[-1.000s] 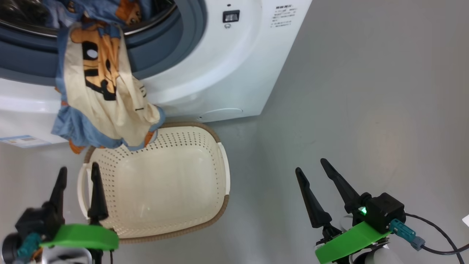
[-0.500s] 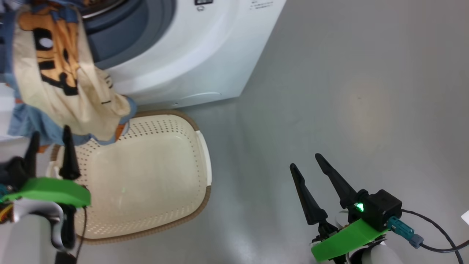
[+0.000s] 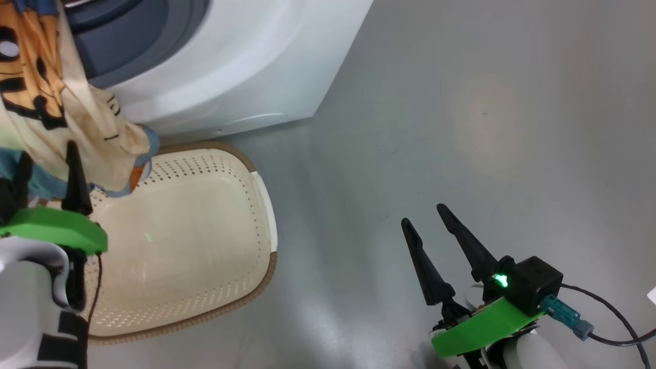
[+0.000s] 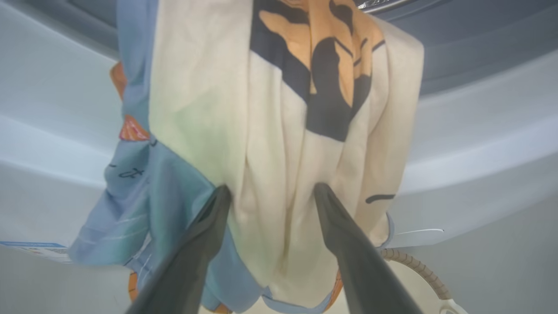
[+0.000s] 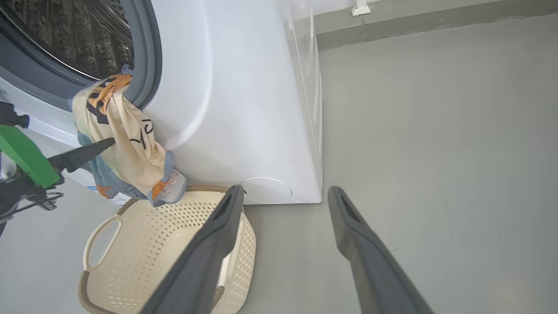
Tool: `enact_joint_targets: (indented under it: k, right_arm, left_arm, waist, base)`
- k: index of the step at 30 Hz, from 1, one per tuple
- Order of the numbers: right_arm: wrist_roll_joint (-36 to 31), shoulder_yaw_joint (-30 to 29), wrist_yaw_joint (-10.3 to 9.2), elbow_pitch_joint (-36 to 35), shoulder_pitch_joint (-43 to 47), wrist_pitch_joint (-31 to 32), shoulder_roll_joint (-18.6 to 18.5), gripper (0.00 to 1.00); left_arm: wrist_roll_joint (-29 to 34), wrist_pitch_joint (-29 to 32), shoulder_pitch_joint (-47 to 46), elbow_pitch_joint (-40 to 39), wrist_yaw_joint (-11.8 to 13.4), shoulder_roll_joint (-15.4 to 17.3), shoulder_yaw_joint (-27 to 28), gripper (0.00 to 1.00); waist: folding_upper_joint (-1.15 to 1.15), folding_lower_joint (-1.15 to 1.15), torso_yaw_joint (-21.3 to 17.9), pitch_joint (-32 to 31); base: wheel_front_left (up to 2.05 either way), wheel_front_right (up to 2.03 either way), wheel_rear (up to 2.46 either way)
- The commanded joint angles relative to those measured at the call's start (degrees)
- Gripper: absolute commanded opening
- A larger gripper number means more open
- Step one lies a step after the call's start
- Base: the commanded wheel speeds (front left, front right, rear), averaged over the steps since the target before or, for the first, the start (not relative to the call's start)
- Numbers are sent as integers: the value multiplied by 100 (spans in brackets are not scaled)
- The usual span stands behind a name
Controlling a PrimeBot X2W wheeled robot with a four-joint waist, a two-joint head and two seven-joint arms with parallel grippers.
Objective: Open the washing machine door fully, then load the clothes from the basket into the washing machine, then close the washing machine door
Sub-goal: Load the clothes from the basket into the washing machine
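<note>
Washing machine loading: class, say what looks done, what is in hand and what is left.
Done: the washing machine stands open and the basket is empty. In hand: the clothes hang out over the opening's rim, with the open left end effector pointed at them. Left: push them inside, close the door.

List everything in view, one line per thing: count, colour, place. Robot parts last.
washing machine: one, white with grey gasket, on the floor
clothes: one bundle, cream, blue and orange, hanging from the drum opening to the basket's rim
basket: one, cream with brown rim, on the floor before the machine
label sticker: one, blue, low on the machine's front
floor: grey
left gripper: one, dark fingers open, at the hanging clothes
right gripper: one, dark fingers open, over the floor right of the basket
</note>
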Motion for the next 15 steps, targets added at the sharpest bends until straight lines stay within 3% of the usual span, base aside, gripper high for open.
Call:
enact_joint_targets:
  k: [1,11,12,14,15]
  right_arm:
    - [17,162,10,-139,-1,-33,4,100]
    - [-5,201,10,-177,-41,-33,4,100]
    - [-8,200,10,-177,-44,-33,4,100]
    - [-9,184,10,-178,-42,-33,4,100]
    - [-8,174,10,-176,-35,-33,4,100]
  left_arm:
    - [45,-35,-51,-67,0,230,153,100]
    - [293,-35,-549,212,99,319,242,100]
    - [302,-35,-594,201,107,307,257,88]
    - [319,-35,-646,164,123,271,287,5]
    - [332,-35,-649,148,127,252,296,0]
  waist:
    - [0,0,-34,41]
    - [0,0,-133,232]
    - [0,0,-138,241]
    - [0,0,-138,240]
    - [0,0,-135,228]
  base:
    - [0,0,0]
    - [0,0,0]
    - [0,0,0]
    - [0,0,0]
    - [0,0,0]
